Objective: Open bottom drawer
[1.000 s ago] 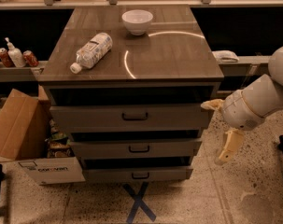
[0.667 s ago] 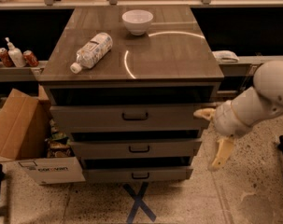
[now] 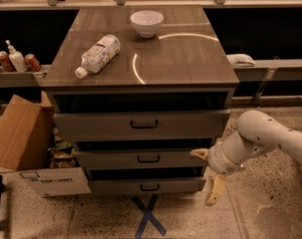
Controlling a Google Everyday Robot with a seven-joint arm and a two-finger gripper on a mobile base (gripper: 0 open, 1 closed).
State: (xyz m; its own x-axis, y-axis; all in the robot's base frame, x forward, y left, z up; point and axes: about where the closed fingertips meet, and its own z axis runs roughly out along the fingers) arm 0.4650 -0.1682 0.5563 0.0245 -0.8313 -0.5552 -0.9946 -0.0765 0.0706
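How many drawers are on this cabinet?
3: top drawer under the tabletop, middle drawer below, bottom drawer lowest. None seems hidden. The open tool is right of the bottom two.

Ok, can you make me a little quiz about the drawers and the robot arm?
1. True or false: the white round bowl stands on the brown wood-look cabinet top.
2. What lies on its side on that top? A) clear plastic bottle B) red can C) cardboard box
3. Fill in: the cream two-finger end effector, fingers spread, hangs by the ___ end, as pictured, of the slim grey-brown bottom drawer, off its small dark bar handle.
Key: 1 true; 2 A; 3 right.
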